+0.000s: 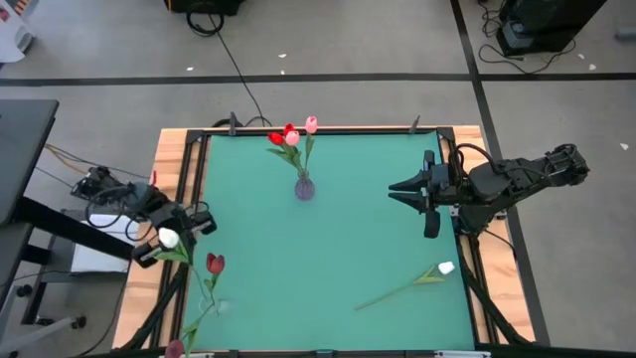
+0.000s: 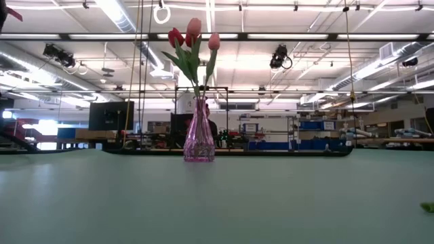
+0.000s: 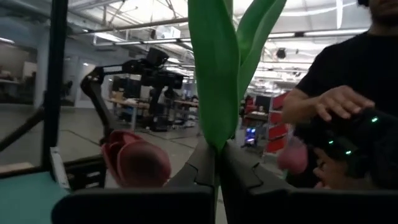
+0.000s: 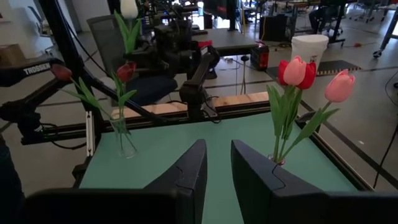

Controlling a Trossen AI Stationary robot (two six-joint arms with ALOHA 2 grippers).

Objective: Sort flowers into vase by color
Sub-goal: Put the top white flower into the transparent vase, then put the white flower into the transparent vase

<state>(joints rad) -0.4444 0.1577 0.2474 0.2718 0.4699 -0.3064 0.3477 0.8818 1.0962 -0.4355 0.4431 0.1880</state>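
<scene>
My left gripper (image 1: 177, 231) (image 3: 217, 163) is at the table's left edge, shut on a white tulip (image 1: 167, 239) (image 4: 129, 7) that stands upright. Just toward the near edge is a clear vase (image 4: 124, 140) (image 1: 214, 304) with a red tulip (image 1: 215, 263) (image 3: 134, 163) and a dark red one (image 4: 61, 71) in it. A pink glass vase (image 1: 304, 187) (image 2: 199, 139) near the far edge holds red and pink tulips (image 2: 193, 34) (image 4: 298, 71). A second white tulip (image 1: 442, 268) lies flat near the right edge. My right gripper (image 1: 397, 187) (image 4: 217, 171) hovers open on the table's right side. My left gripper pinches the white tulip between its two fingers at the stem, where the green leaves (image 3: 217, 93) spring from it. The fingers lie across the stem. The leaves and head rise upright above the fingers, lifted clear of the table; what hangs below is hidden by the gripper.
A person in a dark shirt (image 3: 348, 68) stands beyond the table's near edge, a hand (image 3: 339, 102) over a device. The table has a raised dark frame (image 1: 318, 129) on wooden boards. Open green surface (image 1: 328, 259) lies between the two vases.
</scene>
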